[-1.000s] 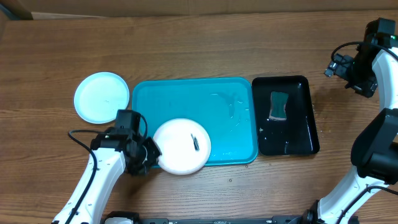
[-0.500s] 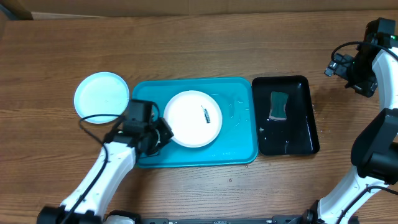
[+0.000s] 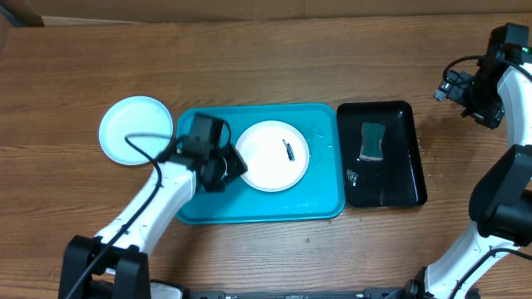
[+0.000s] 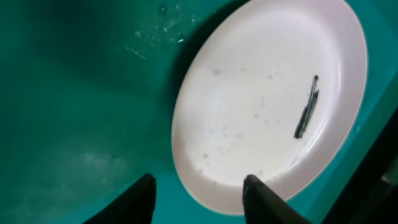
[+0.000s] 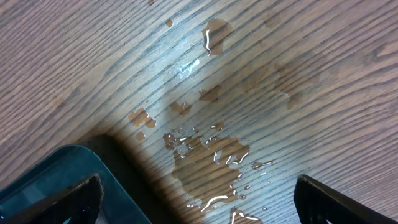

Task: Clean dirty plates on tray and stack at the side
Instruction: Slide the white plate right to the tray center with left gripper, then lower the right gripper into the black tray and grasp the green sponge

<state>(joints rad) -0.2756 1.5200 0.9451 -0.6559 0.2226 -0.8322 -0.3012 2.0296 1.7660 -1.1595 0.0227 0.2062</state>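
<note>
Overhead: white plate [image 3: 272, 155] clear of tray [image 3: 309, 196] edges; left end effector [image 3: 235, 164] agape, empty, at its rim; right end effector [image 5: 199, 199] agape.

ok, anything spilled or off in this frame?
Yes: a puddle with scattered droplets sits on the bare wood table below the right gripper. Wet specks also fleck the turquoise tray near the white plate, which carries a dark smear.
</note>
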